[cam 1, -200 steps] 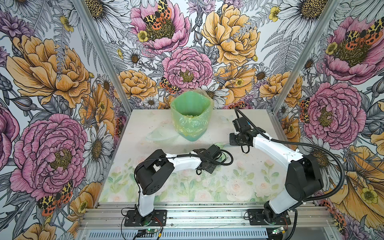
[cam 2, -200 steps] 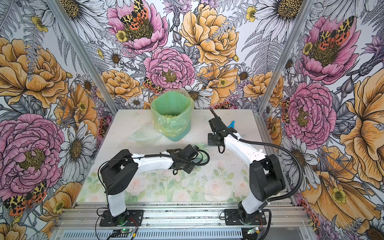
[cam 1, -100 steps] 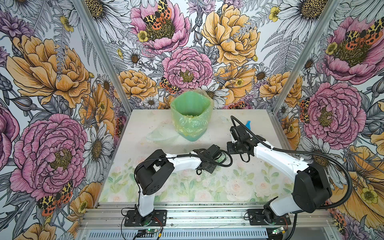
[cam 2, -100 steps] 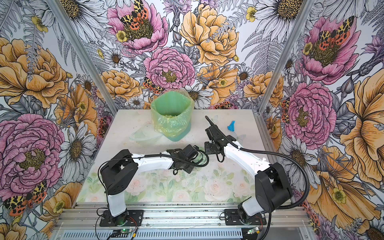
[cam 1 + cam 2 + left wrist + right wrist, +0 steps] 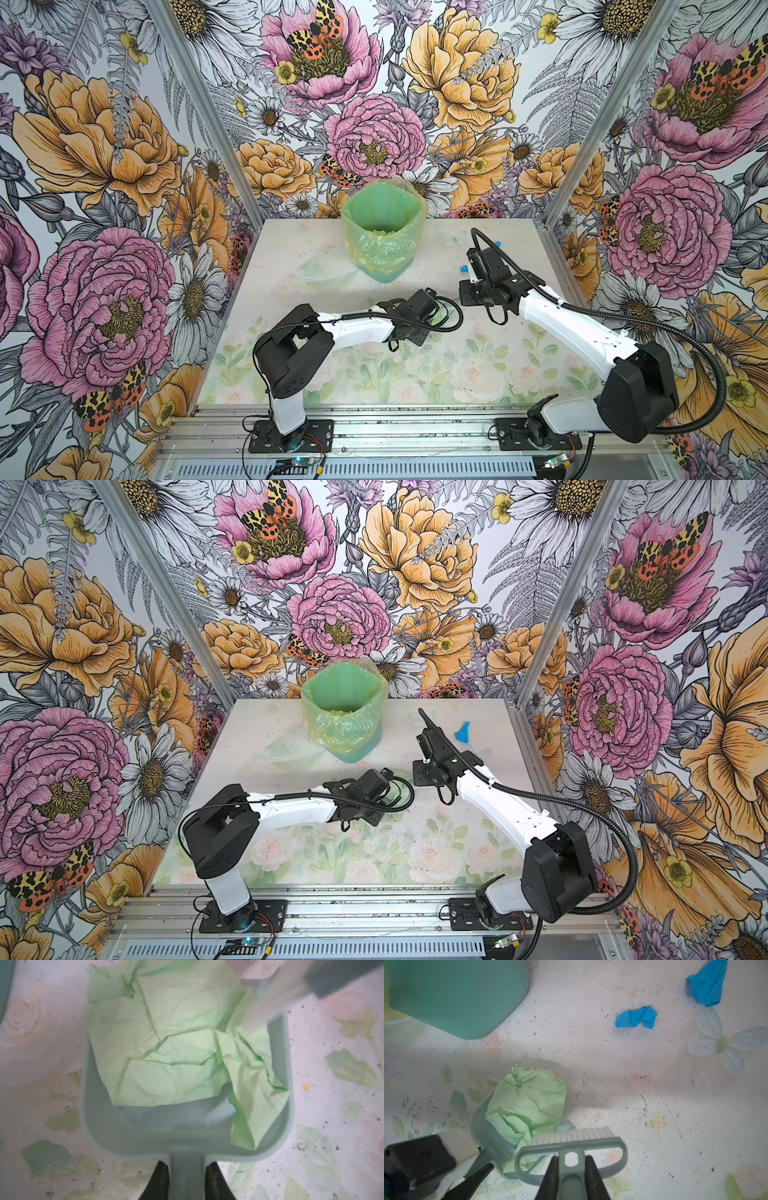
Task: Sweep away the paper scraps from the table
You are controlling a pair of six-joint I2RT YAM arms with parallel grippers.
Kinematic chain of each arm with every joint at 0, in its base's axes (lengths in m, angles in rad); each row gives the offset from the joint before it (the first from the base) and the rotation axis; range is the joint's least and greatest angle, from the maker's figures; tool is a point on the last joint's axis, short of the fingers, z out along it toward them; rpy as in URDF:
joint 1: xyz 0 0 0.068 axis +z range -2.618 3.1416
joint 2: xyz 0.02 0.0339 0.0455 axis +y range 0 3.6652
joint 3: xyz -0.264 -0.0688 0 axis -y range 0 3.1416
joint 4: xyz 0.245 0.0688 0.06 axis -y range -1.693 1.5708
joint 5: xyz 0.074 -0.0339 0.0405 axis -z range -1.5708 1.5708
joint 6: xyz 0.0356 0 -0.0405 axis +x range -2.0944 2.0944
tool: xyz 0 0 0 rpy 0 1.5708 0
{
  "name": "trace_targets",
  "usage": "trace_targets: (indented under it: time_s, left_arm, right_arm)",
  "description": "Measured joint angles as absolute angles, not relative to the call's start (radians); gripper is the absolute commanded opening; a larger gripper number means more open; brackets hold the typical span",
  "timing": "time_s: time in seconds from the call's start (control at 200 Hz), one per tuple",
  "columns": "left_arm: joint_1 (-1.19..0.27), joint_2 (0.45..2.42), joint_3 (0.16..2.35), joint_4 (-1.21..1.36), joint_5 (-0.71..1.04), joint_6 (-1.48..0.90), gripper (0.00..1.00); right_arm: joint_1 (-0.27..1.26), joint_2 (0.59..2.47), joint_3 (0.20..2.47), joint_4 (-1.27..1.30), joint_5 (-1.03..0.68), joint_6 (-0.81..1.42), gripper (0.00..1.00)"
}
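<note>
Paper scraps showed in three places. A large pale green scrap (image 5: 176, 1047) lay crumpled in the grey-blue dustpan (image 5: 166, 1124), its far edge seemingly spilling past the pan's open mouth onto the surface (image 5: 457, 374). A smaller blue scrap (image 5: 636, 1017) and a larger blue scrap (image 5: 706, 982) lay loose near each other, well apart from the pan, toward the right rear of the surface.

The left jaws were clamped on the dustpan's handle. The right jaws were clamped on the handle of the brush (image 5: 571, 1144), whose white bristles stood at the pan's side rim and appeared to touch the green scrap. The bag-lined green bin (image 5: 382, 232) stood near, behind both tools.

The step in hand looked like seating the green scrap fully in the pan. Doing it well would call for the pan's lip pressed flat on the surface, the bristles set down beyond the overhanging edge, and one short, low stroke toward the pan's back wall. A high or fast stroke could flick so light a piece out sideways. The pan should then stay level on its way to the bin or to the blue scraps, which were not yet collected.
</note>
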State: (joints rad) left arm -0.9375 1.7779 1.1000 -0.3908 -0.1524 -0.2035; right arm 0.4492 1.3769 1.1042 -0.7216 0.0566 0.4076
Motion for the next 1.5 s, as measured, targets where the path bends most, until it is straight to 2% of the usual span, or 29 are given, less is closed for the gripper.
trace_targets:
  time_s: [0.465,0.776,1.226,1.501]
  left_arm:
    - [-0.945,1.693,1.096,-0.409,-0.207,-0.202,0.12]
    - [-0.955,1.605,1.189,-0.514,-0.222,-0.18,0.14]
    - [-0.957,1.501,1.398,-0.691,-0.223,-0.141,0.18]
    - [-0.878,1.478,1.536,-0.758,-0.148,-0.122,0.19]
  right_arm:
    - [0.257,1.113,1.132,-0.746,0.077,0.401,0.0]
    - [0.176,1.117,1.128,-0.749,0.099,0.407,0.0]
    - [0.168,1.162,1.111,-0.752,0.102,0.41,0.0]
    - [0.168,1.162,1.105,-0.751,0.102,0.41,0.0]
